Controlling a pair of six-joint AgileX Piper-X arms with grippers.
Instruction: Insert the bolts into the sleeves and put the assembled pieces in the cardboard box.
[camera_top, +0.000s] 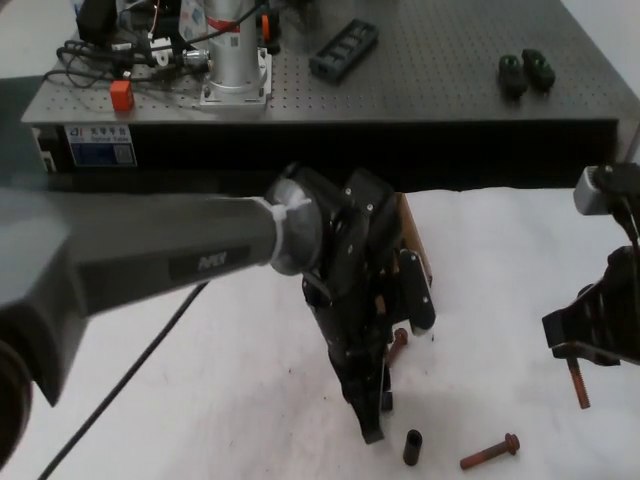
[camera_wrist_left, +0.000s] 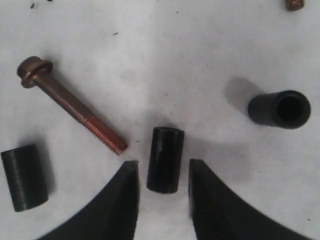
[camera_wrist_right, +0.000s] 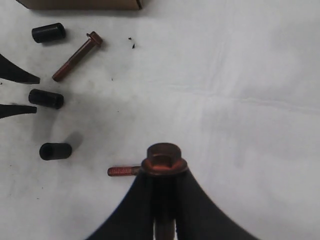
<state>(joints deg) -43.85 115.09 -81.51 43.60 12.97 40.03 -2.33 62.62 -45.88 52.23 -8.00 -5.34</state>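
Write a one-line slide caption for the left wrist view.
Open left gripper straddles a black sleeve; a copper bolt and two more sleeves lie nearby.

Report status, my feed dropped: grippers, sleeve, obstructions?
Left gripper open, fingers either side of short black cylindrical sleeve. Right gripper shut on copper-coloured hex-head bolt. Loose copper bolt beside sleeve, not touching.

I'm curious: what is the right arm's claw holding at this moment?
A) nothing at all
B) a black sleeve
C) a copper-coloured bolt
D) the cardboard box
C: the right gripper is shut on a copper-coloured bolt, whose flanged head sticks out at its tips.
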